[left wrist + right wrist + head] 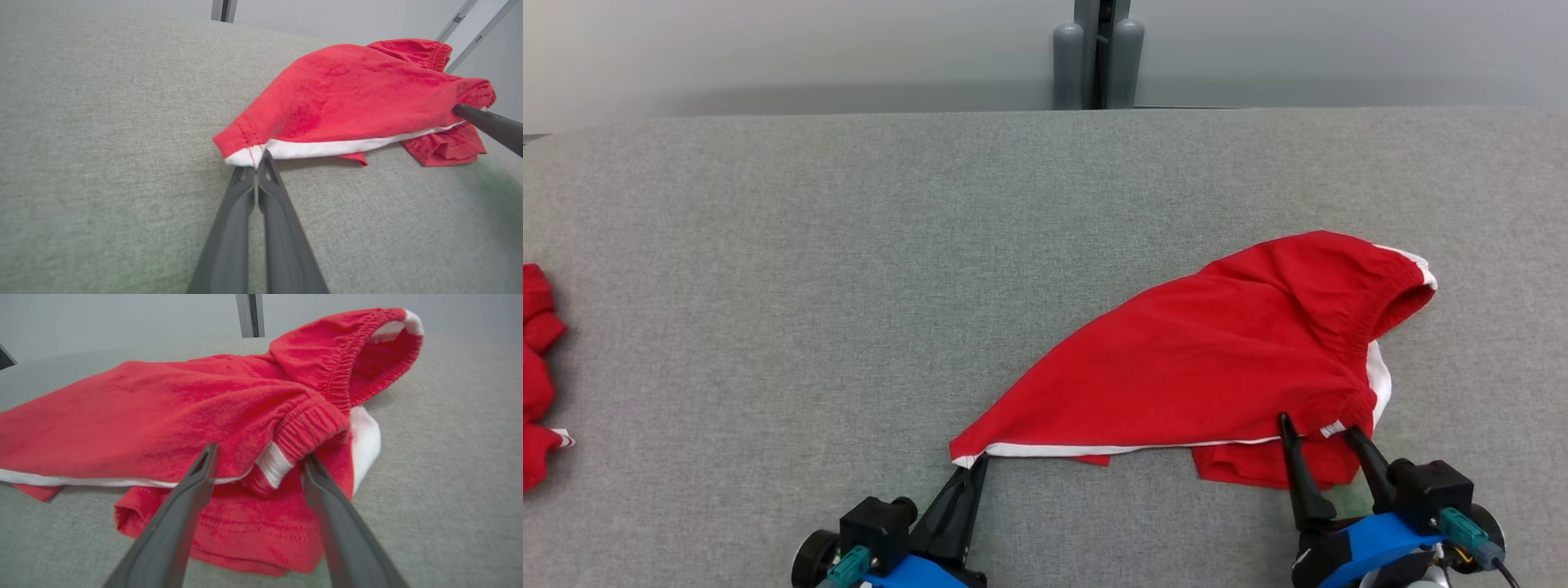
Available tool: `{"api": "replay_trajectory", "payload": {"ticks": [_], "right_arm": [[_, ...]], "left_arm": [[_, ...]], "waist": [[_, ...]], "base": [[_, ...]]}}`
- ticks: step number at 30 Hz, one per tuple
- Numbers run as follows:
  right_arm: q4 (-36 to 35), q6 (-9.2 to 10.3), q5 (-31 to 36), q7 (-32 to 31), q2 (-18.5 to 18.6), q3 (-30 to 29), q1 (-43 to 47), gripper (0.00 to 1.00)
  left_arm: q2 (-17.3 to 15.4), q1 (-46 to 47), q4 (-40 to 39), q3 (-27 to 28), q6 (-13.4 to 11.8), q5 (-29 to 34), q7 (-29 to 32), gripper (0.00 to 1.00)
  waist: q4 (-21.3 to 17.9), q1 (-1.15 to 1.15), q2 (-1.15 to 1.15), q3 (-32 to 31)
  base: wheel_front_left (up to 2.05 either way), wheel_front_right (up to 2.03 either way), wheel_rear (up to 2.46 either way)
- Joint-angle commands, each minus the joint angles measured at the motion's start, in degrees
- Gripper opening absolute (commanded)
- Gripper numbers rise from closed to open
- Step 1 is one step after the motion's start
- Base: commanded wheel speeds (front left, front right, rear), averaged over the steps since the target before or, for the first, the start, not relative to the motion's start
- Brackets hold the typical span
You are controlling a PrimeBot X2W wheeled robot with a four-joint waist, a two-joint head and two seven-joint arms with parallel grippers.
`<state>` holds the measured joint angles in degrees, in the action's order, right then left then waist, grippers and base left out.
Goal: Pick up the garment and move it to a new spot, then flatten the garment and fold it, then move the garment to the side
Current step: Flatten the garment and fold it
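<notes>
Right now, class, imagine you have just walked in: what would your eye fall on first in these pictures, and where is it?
The red garment lies bunched on the grey table, right of centre, its elastic waistband gaping at the far right. The left gripper has its jaws shut on the white-trimmed near-left corner, while the right gripper holds its jaws open astride the waistband's near end.

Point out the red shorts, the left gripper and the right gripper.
red shorts (pixel 1217 351): head view, middle of the red panel.
left gripper (pixel 258 162): left wrist view, shut fingertips pinching the hem corner.
right gripper (pixel 259 453): right wrist view, between its open fingertips.
</notes>
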<state>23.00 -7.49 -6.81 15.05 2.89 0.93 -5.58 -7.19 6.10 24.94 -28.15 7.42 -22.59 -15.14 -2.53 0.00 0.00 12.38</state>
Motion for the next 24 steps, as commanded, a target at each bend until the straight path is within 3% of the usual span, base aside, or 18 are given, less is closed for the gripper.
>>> {"api": "replay_trajectory", "payload": {"ticks": [1, 2, 3, 6, 13, 18, 24], "right_arm": [[0.3, 0.00, -0.7, 0.2, 0.0, 0.8, -0.9, 0.91], [0.4, 0.00, -0.7, 0.2, 0.0, 1.0, -1.1, 0.80], [0.4, 0.00, -0.7, 0.2, 0.0, 1.2, -1.1, 0.49], [0.4, 0.00, -0.8, 0.2, 0.2, 1.3, -0.6, 0.00], [-3.3, 0.00, -2.5, 0.2, 1.3, 1.9, 0.9, 0.00], [-8.8, 0.00, -5.0, 0.2, 3.0, 3.5, 1.0, 0.00], [-15.9, 0.01, -9.4, 0.2, 6.5, 5.6, -2.6, 0.00]], "left_arm": [[-0.3, 0.1, 0.1, 0.1, 0.1, 0.4, 0.0, 0.00], [-0.4, 0.2, 0.1, 0.0, 0.1, 0.3, 0.0, 0.00], [-0.4, 0.2, 0.1, 0.0, 0.1, 0.4, 0.0, 0.00], [-0.4, 0.1, 0.0, 0.2, 0.1, 0.4, 0.0, 0.00], [0.1, -0.9, -1.6, 3.0, 0.1, 0.5, 0.0, 0.00], [0.2, 0.3, -5.6, 8.0, 0.1, 1.3, 0.0, 0.00], [-3.2, 6.1, -13.6, 11.6, 0.1, 3.3, -0.1, 0.00]], "waist": [[0.3, 0.00, 0.00, -0.1], [0.4, 0.00, 0.00, -0.1], [0.6, 0.00, 0.00, -0.1], [1.0, 0.00, 0.00, -0.4], [0.8, 0.00, 0.00, -2.2], [0.2, 0.00, 0.00, -4.8], [0.2, 0.00, 0.00, -8.2]], "base": [[0.00, 0.00, 0.00], [0.00, 0.00, 0.00], [0.00, 0.00, 0.00], [0.00, 0.00, 0.00], [0.00, 0.00, 0.00], [0.00, 0.00, 0.00], [0.00, 0.00, 0.00]]}}
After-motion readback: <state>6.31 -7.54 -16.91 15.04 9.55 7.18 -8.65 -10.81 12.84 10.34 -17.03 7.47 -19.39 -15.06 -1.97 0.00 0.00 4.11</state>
